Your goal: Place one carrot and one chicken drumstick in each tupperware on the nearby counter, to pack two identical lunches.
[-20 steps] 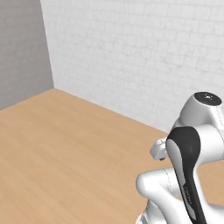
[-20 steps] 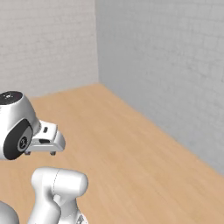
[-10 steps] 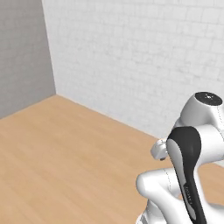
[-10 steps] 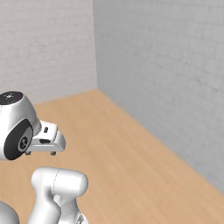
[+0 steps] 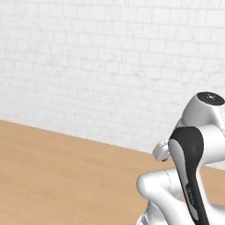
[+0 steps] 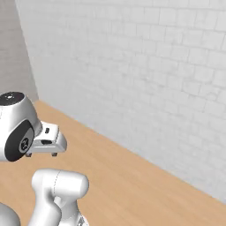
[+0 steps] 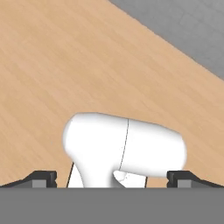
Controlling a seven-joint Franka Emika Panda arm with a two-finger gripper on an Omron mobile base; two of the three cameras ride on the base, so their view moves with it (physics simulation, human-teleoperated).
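Observation:
The carrots, chicken drumsticks, tupperware and counter are all out of view. My gripper is open: its two dark fingertips stand far apart at the bottom of the hand view, with nothing between them. It points down at a light wooden floor. The arm is folded close above the base, and the hand sticks out level from the wrist.
A white brick wall rises ahead, meeting the wooden floor along a straight line. A grey wall joins it at a corner at the far left of the right base view.
The whole picture has slid left in both base views, so the base has turned. The grey wall has left the left base view. The arm keeps its pose and the gripper stays open.

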